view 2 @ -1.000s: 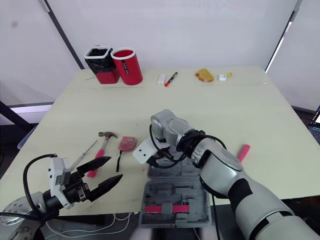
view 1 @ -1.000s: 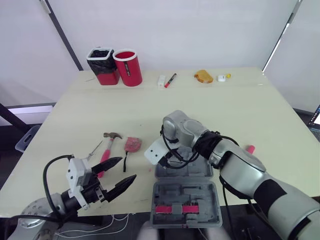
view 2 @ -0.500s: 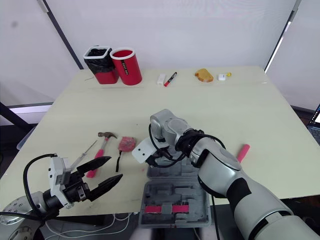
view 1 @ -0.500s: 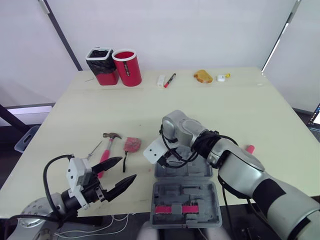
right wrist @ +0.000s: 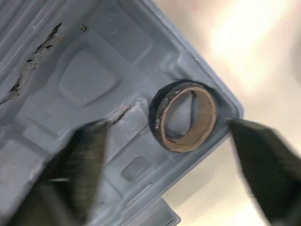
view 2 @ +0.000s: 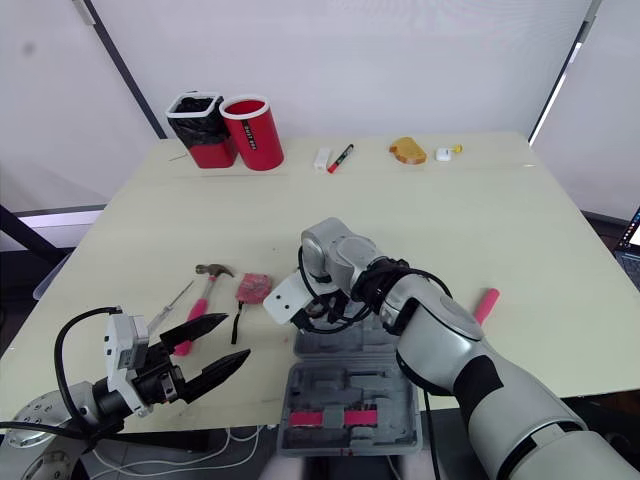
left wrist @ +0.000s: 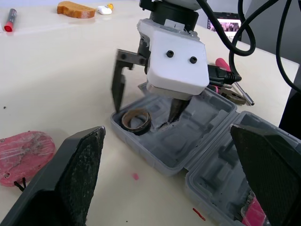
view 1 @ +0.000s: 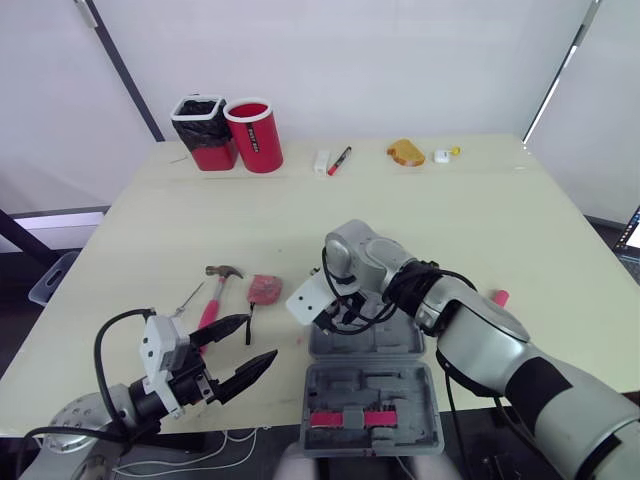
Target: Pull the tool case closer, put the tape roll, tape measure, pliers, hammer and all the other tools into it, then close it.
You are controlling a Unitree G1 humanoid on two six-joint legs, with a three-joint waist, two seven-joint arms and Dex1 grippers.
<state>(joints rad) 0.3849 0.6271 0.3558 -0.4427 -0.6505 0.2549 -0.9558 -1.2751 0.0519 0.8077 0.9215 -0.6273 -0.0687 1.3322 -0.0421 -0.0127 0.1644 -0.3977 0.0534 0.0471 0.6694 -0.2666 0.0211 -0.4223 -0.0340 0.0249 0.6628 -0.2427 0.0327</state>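
The grey tool case (view 1: 424,398) lies open at the table's near edge, pink pieces in its near half. A brown tape roll (left wrist: 136,121) lies in a corner of the far half. My right gripper (left wrist: 146,106) hangs just above it, open, fingers either side of the roll (right wrist: 183,115) and clear of it. My left gripper (view 1: 258,338) stands open and empty to the case's left. Beyond it lie the pink-handled hammer (view 1: 215,295), a screwdriver (view 1: 187,298) and a pink tape measure (view 1: 264,288). Pink-handled pliers (view 2: 484,304) lie right of the case.
A black-lined bin (view 1: 205,130) and a red cup (view 1: 255,133) stand at the back left. A marker (view 1: 340,160), a white block (view 1: 322,162), an orange object (view 1: 406,152) and a small white item (view 1: 441,156) lie along the far edge.
My right gripper has opened and let the tape roll go into the case's far half. The left arm has shifted only slightly.
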